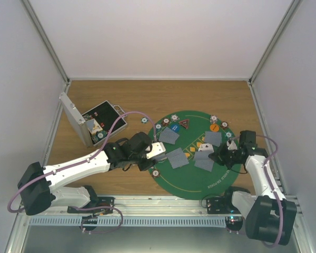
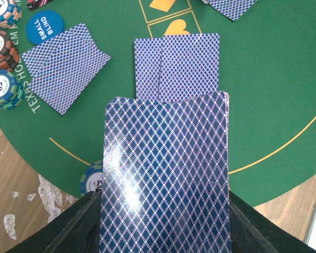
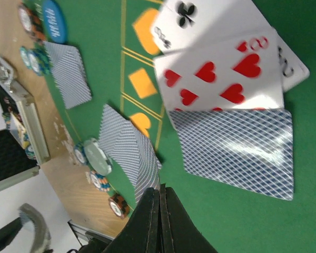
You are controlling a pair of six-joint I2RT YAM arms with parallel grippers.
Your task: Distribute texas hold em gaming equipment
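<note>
My left gripper (image 2: 166,211) is shut on a deck of blue-backed playing cards (image 2: 166,158), held over the near left edge of the green mat (image 1: 200,182). Just ahead of it lie two face-down cards (image 2: 176,66), with another pair (image 2: 63,66) further left. A blue small-blind token (image 2: 43,27) and striped poker chips (image 2: 1,50) sit along the rim. My right gripper (image 3: 160,188) is shut on one face-down card (image 3: 145,163), seen almost edge-on. Beyond it lie face-up cards, among them a hearts card (image 3: 221,74), and a face-down card (image 3: 237,153).
The open silver case (image 1: 92,125) stands on the wooden table left of the mat, with chips inside. More chips (image 3: 102,182) lie at the mat's near edge. White walls enclose the table. Both arms reach inward over the mat from either side.
</note>
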